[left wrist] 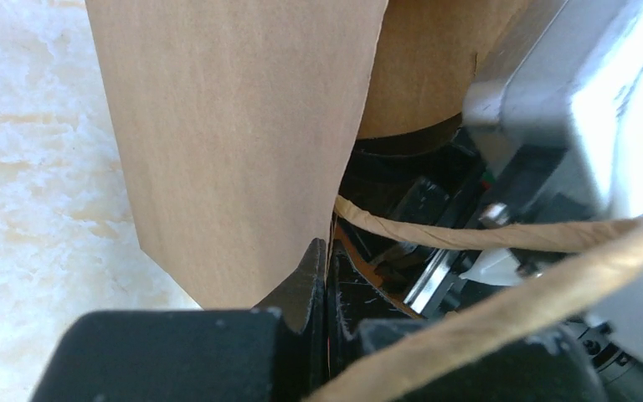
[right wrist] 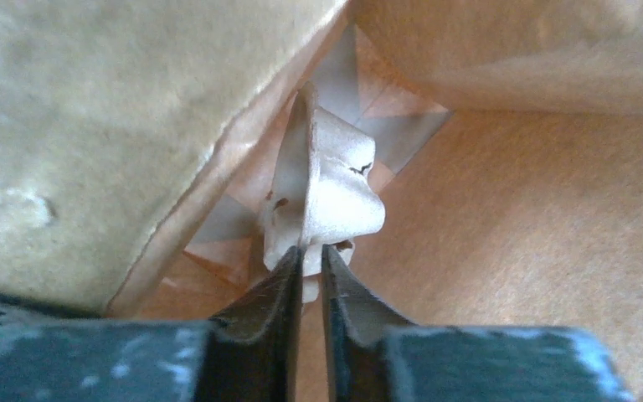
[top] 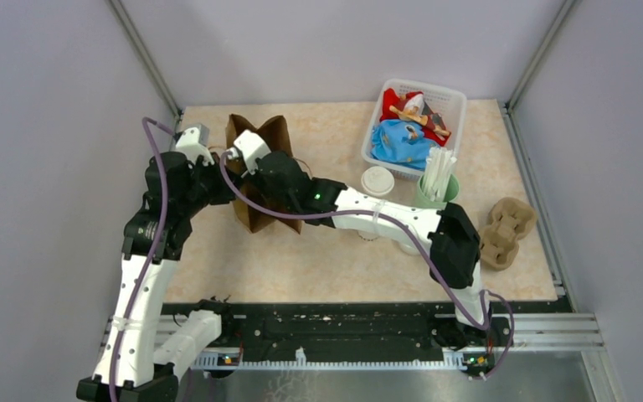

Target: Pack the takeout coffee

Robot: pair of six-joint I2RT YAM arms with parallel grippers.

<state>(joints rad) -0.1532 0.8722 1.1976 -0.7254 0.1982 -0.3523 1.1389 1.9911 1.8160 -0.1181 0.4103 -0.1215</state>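
centrally, right wrist view: the cup (right wrist: 326,197), white with small black marks, is held inside the bag (right wrist: 511,251), well above its folded bottom, its wall creased and seen edge-on. the right gripper (right wrist: 311,255) has its jaws drawn narrow, pinching the cup's thin white edge between the fingertips. brown paper walls close in on both sides.

left wrist view: the left gripper (left wrist: 326,260) is closed, with a thin brown strip of the bag's wall caught between its fingers. a twisted paper handle (left wrist: 486,239) crosses in front of the other arm's wrist.

top view: the bag stands upright and open on the table (top: 343,268), left of centre, with the right arm reaching down into its mouth and the left arm at its left rim. well apart to the right lie a loose white lid (top: 378,181), a white basket (top: 425,86) of red and blue packets, a green holder (top: 448,193) of white sticks, and moulded carriers (top: 506,233) near the table's right edge.
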